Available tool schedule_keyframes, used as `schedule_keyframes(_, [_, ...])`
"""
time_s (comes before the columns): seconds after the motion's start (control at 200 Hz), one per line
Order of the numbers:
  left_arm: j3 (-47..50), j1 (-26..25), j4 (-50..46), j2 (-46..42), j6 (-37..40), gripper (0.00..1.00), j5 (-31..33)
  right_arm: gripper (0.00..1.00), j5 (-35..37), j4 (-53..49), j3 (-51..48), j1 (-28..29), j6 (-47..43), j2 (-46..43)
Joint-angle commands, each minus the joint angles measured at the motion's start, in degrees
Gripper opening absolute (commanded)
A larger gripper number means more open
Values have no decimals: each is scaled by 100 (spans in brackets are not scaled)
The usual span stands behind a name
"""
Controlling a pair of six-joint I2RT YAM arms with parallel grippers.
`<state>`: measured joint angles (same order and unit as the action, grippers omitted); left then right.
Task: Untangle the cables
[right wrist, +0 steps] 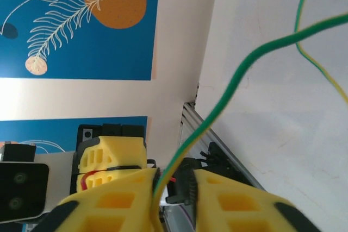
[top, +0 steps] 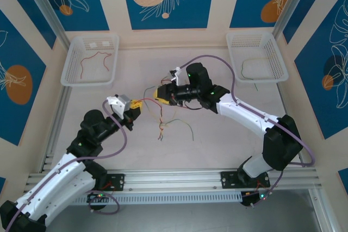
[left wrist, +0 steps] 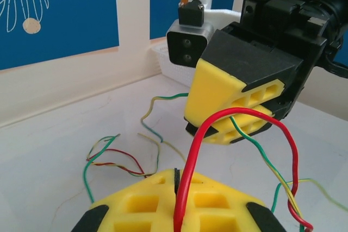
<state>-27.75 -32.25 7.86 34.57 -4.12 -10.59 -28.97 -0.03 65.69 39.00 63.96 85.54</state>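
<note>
My left gripper (top: 133, 107) (left wrist: 176, 180) is shut on a red cable (left wrist: 187, 188), which loops up and over to the right. Facing it closely is my right gripper (top: 157, 95) (right wrist: 174, 183). Its jaws stand a narrow gap apart, and a green-yellow cable (right wrist: 244, 66) runs between them against one pad. More red, green and yellow cables (top: 163, 126) lie tangled on the table below both grippers. The left wrist view shows the right gripper (left wrist: 228, 115) just beyond my left fingers, with the green cable coming out of it.
A white basket (top: 70, 63) at the back left holds a red cable (top: 92, 61). Another white basket (top: 277, 58) at the back right holds a green one (top: 253, 63). Aluminium rails run along the near edge (top: 174, 177) and the left side.
</note>
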Motion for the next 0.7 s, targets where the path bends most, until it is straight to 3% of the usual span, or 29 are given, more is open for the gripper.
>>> schedule_keyframes(0.0, [64, 15, 225, -151, -43, 0, 208, 12, 80, 39, 86, -3, -2, -83])
schedule_keyframes(0.11, [183, 10, 251, -344, -75, 0, 627, 0, 414, -265, 67, -63, -211, -271])
schedule_keyframes(0.345, [371, 22, 165, -723, -252, 0, 1498, 0, 1911, -1395, 79, -219, -1104, -1161])
schedule_keyframes(0.695, [332, 24, 138, -837, -275, 0, 1586, 0, 4429, -2376, -412, -612, -1924, -2535])
